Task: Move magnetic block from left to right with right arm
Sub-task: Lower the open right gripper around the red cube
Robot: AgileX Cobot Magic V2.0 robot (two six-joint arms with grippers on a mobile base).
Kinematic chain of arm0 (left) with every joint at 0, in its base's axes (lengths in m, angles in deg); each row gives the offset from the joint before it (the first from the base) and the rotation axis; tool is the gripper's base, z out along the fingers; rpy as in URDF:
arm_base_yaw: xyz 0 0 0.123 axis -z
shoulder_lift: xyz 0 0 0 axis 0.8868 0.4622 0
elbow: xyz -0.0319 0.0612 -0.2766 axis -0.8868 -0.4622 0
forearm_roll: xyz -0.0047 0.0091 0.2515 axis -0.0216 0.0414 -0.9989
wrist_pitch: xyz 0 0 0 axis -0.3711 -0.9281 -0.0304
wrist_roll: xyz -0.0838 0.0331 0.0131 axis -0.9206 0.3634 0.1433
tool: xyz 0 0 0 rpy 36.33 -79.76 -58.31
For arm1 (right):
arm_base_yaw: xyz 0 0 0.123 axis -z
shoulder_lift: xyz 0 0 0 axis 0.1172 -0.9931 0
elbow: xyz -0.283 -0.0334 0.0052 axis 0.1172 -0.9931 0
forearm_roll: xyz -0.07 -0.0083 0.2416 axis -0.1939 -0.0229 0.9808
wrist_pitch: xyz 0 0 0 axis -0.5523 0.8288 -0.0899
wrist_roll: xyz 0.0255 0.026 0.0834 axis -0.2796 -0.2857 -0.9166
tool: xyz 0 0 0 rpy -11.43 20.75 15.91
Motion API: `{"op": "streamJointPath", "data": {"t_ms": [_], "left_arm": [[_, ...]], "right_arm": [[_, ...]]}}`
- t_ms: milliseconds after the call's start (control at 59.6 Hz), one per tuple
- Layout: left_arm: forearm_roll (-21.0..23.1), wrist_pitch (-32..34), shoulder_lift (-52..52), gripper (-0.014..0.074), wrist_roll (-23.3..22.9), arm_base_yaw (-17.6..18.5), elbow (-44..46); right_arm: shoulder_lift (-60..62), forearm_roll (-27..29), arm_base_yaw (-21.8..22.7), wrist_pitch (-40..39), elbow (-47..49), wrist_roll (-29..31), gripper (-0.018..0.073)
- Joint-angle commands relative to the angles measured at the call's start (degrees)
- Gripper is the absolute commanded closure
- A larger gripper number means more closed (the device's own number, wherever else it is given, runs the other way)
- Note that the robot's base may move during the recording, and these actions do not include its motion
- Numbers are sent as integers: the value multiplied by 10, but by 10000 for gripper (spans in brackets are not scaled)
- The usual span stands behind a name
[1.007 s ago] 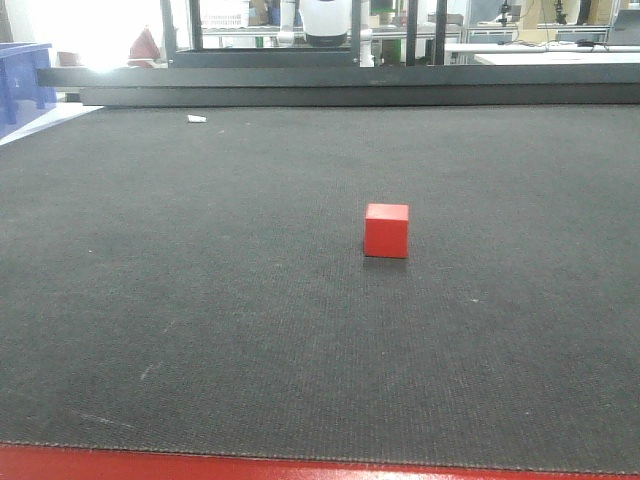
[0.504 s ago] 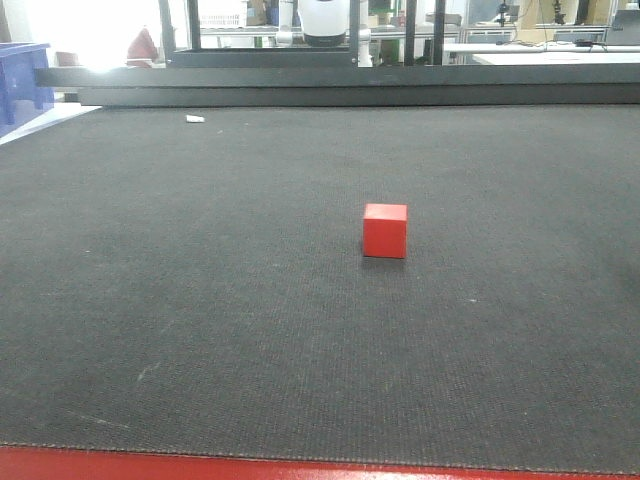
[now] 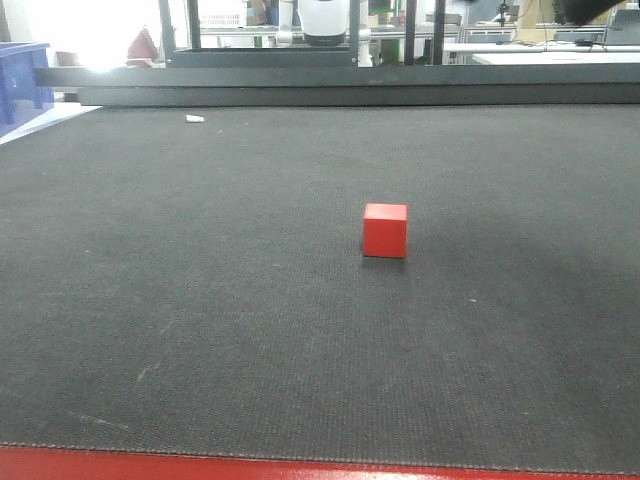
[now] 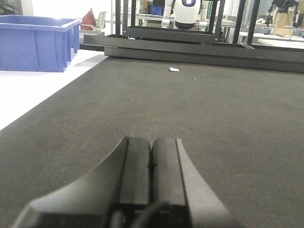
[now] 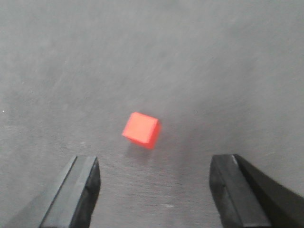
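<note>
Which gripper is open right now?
The right gripper: its fingers are spread wide, framing the magnetic block. The left gripper has its fingers pressed together.

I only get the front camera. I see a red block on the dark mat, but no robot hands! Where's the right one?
Observer: The right gripper is up over the magnetic block, looking down at it. It is wide open and not touching the block.
Operator: And the other hand?
Observer: The left gripper is shut with nothing in it, well above the mat.
</note>
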Motion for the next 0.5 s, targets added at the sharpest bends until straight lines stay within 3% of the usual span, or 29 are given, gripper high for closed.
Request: {"op": "streamJointPath", "data": {"t_ms": [0, 185, 487], "left_arm": [[0, 51, -8, 713, -2, 4, -6], [0, 51, -8, 713, -2, 4, -6], [0, 51, -8, 712, -2, 4, -6]], "right_arm": [[-45, -47, -22, 17, 73, -72, -21], [-162, -88, -54, 111, 176, -142, -21], [-297, -92, -64, 179, 274, -171, -21]]}}
